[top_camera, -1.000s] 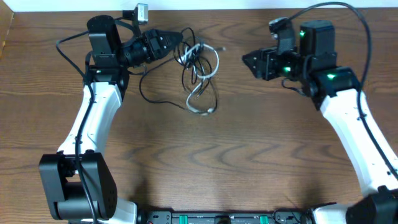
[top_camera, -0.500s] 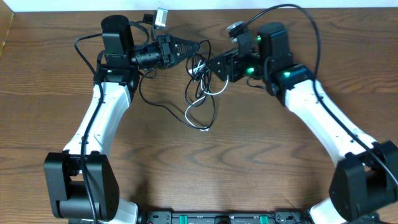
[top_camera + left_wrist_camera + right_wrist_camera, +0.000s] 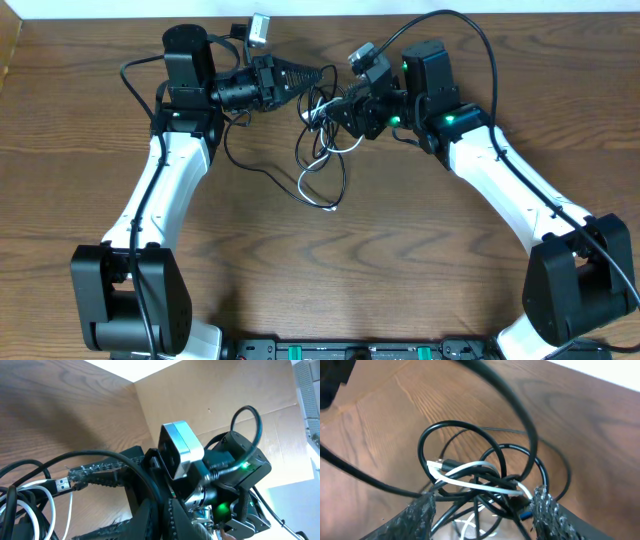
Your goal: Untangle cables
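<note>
The cables form one tangle at the table's far middle, hanging from my left gripper. The black cable (image 3: 243, 163) trails a loop onto the wood at the left, and the white cable (image 3: 312, 186) droops below in a loop. My left gripper (image 3: 324, 72) is shut on a strand of the black cable (image 3: 129, 467), which arcs away from its jaws; a plug end (image 3: 61, 484) and white cable (image 3: 31, 491) lie beside it. My right gripper (image 3: 328, 110) is open, its fingers (image 3: 418, 516) standing either side of the knot of black and white strands (image 3: 481, 480).
The right arm's wrist camera (image 3: 181, 450) sits very close in front of my left gripper. A cardboard wall (image 3: 225, 395) rises beyond the table's right edge. Bare wood (image 3: 330, 270) lies in front of the tangle.
My right arm has swung left from the far right and brought its open jaws around the tangle. The left gripper has shifted right with the black cable, bringing the bundle along.
</note>
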Action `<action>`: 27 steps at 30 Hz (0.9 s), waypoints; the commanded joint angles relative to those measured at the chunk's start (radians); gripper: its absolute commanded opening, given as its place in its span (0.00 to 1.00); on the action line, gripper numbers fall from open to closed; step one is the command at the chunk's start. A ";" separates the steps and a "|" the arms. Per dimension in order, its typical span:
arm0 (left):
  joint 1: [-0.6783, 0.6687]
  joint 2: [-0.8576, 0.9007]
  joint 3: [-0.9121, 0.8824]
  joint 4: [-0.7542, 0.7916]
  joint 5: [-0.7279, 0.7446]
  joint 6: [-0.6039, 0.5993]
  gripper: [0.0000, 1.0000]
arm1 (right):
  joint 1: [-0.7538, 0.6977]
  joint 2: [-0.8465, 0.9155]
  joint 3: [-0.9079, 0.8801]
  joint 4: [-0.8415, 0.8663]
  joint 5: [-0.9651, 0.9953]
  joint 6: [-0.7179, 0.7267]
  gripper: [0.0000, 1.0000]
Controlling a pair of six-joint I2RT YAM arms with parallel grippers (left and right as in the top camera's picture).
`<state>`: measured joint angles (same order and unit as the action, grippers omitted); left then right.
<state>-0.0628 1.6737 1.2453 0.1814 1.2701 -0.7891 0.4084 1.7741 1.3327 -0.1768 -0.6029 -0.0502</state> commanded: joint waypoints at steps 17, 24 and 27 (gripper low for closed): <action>0.000 -0.023 0.021 0.005 0.092 -0.045 0.07 | 0.053 0.158 0.014 0.234 -0.004 -0.259 0.28; 0.001 -0.023 0.021 0.005 0.076 -0.044 0.07 | 0.050 0.159 0.014 0.243 -0.010 -0.181 0.01; 0.004 -0.023 0.021 0.005 0.048 -0.043 0.07 | 0.032 0.150 0.014 0.241 -0.014 -0.104 0.01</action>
<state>-0.0582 1.6737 1.2453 0.1814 1.3083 -0.8345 0.4557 1.9244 1.3342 0.0650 -0.6102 -0.2546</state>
